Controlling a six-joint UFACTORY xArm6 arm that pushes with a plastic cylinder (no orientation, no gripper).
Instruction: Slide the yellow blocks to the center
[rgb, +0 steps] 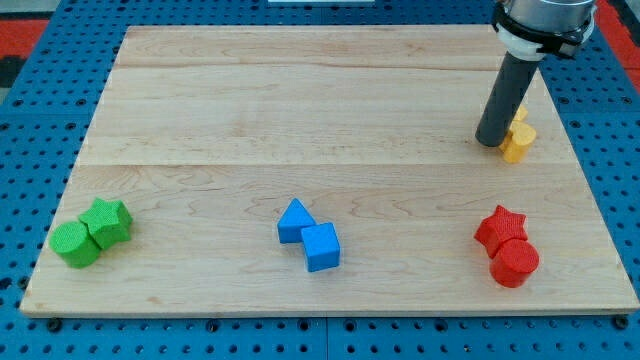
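Two yellow blocks sit close together near the view's right edge of the wooden board (300, 110): one (517, 143) shows in full, the other (520, 115) is mostly hidden behind my rod. Their shapes are hard to make out. My tip (489, 141) rests on the board just to the left of the yellow blocks, touching or almost touching them.
A green cylinder (74, 244) and a green star (108, 221) sit at the bottom left. A blue triangle (294, 220) and a blue cube (321, 246) sit at the bottom middle. A red star (500, 228) and a red cylinder (514, 262) sit at the bottom right.
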